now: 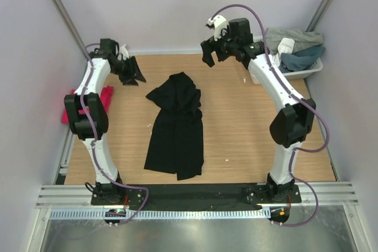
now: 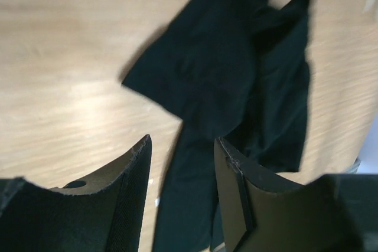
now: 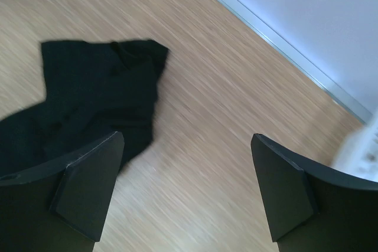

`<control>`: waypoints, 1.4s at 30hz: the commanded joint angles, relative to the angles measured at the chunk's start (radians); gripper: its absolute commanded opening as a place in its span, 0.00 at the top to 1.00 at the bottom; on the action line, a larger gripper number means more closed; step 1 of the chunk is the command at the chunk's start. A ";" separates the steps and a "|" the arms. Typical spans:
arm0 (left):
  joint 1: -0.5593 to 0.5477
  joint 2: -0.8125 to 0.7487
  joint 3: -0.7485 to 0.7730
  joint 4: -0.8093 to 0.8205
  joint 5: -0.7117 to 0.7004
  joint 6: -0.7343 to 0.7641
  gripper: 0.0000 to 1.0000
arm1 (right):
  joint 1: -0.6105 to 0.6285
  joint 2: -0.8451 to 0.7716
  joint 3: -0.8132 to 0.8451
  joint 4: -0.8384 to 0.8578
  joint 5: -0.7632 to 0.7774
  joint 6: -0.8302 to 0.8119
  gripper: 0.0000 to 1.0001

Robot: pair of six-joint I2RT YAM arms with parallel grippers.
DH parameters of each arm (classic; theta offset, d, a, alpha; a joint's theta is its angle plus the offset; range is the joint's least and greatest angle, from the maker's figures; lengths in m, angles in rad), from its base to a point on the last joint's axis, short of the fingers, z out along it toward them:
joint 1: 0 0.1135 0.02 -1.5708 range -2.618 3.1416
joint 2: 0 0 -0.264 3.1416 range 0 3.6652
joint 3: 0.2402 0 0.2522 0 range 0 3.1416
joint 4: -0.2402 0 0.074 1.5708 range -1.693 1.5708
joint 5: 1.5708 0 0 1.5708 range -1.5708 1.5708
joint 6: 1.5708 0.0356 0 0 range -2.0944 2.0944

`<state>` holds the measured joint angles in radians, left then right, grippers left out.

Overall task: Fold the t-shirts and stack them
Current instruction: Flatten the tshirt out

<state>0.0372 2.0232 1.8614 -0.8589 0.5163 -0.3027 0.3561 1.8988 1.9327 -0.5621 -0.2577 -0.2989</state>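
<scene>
Gripper point(image 2: 182, 146) hangs parted over black t-shirt point(image 2: 224, 69).

The scene is lit brightly and evenly from above, and only soft shadows are cast on the wooden table point(image 1: 236, 134). A pale sheen is seen on the wood in the left wrist view, where the black t-shirt point(image 2: 224, 69) is slightly blurred. In the right wrist view the grain is smeared into streaks.

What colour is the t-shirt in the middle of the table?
The t-shirt is black, clearest in the top external view.
</scene>
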 commanded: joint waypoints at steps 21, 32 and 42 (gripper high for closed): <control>-0.057 0.144 -0.208 -0.229 0.100 0.174 0.56 | 0.149 0.529 0.264 0.113 -0.272 0.371 0.04; -0.109 0.107 -0.104 -0.382 0.201 0.298 0.58 | -0.025 0.543 0.153 0.091 -0.147 0.363 0.04; -0.200 0.143 -0.090 -0.548 0.283 0.439 0.59 | -0.181 0.381 -0.058 0.059 -0.092 0.265 0.04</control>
<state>-0.1440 2.1643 1.7481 -1.2919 0.7403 0.0704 0.1814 2.3753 1.9476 -0.4492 -0.4118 0.0212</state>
